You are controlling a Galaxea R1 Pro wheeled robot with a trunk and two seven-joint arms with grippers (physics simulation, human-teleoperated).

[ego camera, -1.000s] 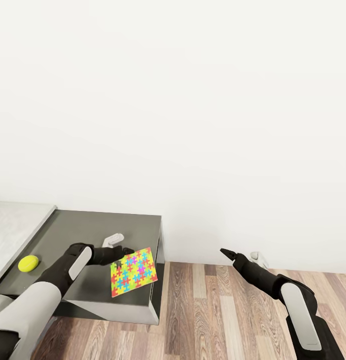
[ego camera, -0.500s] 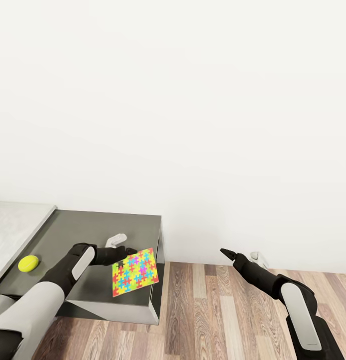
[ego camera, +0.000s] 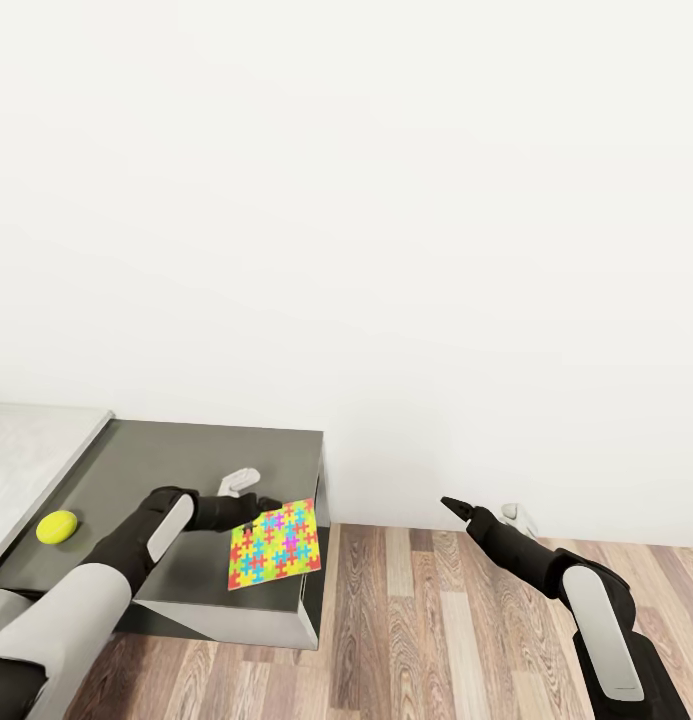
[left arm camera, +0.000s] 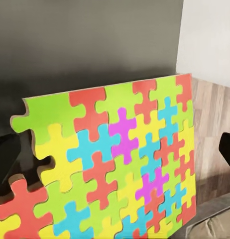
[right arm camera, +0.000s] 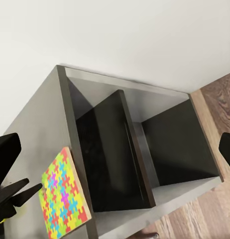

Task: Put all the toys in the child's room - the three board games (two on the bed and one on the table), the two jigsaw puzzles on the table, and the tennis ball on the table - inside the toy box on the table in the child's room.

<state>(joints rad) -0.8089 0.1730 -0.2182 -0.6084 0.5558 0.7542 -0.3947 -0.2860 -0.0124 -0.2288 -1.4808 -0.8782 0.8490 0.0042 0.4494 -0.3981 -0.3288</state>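
The left gripper [ego camera: 254, 507] was clamped on the jigsaw puzzle's [ego camera: 274, 544] edge, holding it tilted above the dark side unit [ego camera: 201, 452] – a carrying step, calling next for a turn toward the toy box – while the right gripper's [ego camera: 449, 504] fingers looked closed and empty.

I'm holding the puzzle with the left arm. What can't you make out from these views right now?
- Left gripper, head view: its fingertips show at the jigsaw puzzle's edge, but the grip itself is too small to judge.
- Table, head view: cut off by the picture's left edge.
- Right gripper, head view: too small to judge the jaws.
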